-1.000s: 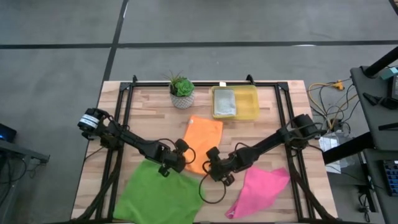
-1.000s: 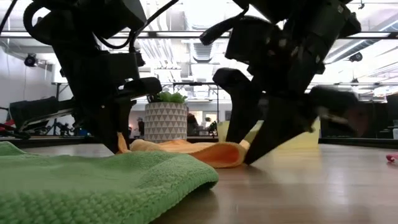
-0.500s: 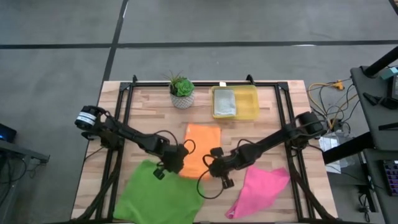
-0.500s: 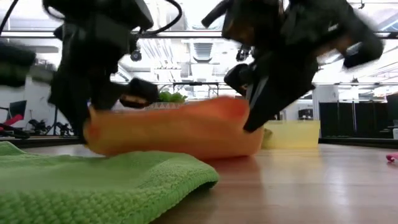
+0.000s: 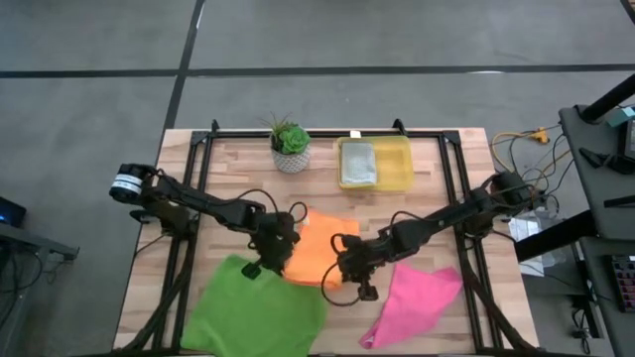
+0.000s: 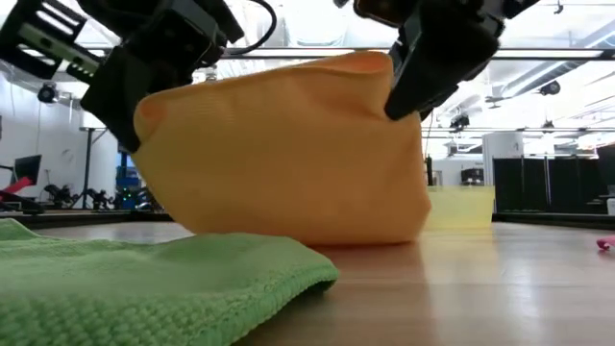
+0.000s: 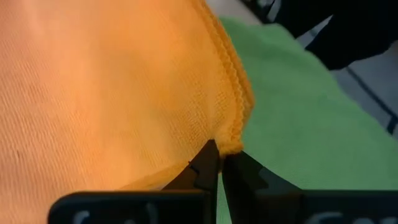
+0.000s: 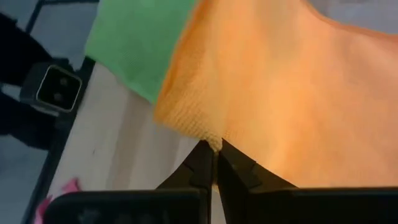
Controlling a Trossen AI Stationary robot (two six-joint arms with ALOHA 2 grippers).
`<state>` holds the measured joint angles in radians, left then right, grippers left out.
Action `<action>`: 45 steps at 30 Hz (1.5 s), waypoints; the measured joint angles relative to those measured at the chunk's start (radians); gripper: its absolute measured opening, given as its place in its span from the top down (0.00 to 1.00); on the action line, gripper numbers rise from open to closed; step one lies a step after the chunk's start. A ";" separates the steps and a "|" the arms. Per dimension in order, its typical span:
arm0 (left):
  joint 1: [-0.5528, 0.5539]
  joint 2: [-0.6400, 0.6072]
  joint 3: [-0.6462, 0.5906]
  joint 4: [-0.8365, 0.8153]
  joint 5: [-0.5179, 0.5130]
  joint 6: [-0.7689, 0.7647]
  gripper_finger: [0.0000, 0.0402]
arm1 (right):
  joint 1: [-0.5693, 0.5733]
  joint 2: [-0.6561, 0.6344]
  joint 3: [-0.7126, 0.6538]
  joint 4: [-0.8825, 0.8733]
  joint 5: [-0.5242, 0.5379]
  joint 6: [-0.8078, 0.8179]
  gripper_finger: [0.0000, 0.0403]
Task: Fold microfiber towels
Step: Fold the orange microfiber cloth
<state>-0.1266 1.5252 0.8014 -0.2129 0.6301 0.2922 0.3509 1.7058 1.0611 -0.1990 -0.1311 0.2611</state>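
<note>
The orange microfiber towel (image 5: 319, 246) stands raised at mid-table, its near edge up and its lower part (image 6: 317, 231) on the wood. My left gripper (image 5: 282, 252) is shut on its near left corner. My right gripper (image 5: 343, 266) is shut on its near right corner. The green towel (image 5: 253, 309) lies flat at the near left, the pink towel (image 5: 417, 297) at the near right. A grey towel (image 5: 358, 165) lies in the yellow bin (image 5: 397, 165). My left gripper pinches the orange towel's hemmed corner (image 7: 232, 144) between its two fingertips, slanting down from the table's left. The cloth hangs below the hold, its lower part on the table. My right gripper pinches the towel's other near corner (image 8: 210, 140) between its fingertips, slanting down from the right. That corner is lifted clear, and the cloth spreads between both holds.
A potted plant (image 5: 291, 145) stands at the far edge, left of the yellow bin. The green towel's edge (image 6: 288, 264) lies just near of the raised orange cloth. Black frame rails (image 5: 198, 169) run along the table's sides.
My right gripper has shut on the orange towel's near right corner. Both grippers have gone up, raising the towel's near edge from flat on the table to a hanging sheet. Its far part has stayed on the wood.
</note>
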 joint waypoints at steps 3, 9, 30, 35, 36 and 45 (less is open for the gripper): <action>0.039 -0.001 -0.011 0.054 0.085 -0.042 1.00 | -0.018 -0.029 -0.035 0.005 -0.004 0.048 0.98; 0.101 0.000 -0.024 0.107 0.103 -0.093 1.00 | -0.019 -0.096 -0.131 0.068 0.047 0.165 0.98; 0.197 0.000 -0.024 0.126 -0.101 -0.102 1.00 | -0.112 -0.172 -0.259 0.068 0.185 0.326 0.98; 0.204 0.000 -0.024 0.127 -0.185 -0.099 1.00 | -0.154 -0.180 -0.271 0.070 0.185 0.343 0.98; 0.207 0.000 -0.024 0.127 -0.193 -0.101 1.00 | -0.163 -0.180 -0.275 0.069 0.185 0.348 0.98; 0.254 0.000 -0.041 0.152 -0.259 -0.152 1.00 | -0.221 -0.180 -0.309 0.070 0.188 0.396 0.98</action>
<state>0.1275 1.5249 0.7604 -0.0612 0.3712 0.1399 0.1299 1.5253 0.7526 -0.1295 0.0564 0.6567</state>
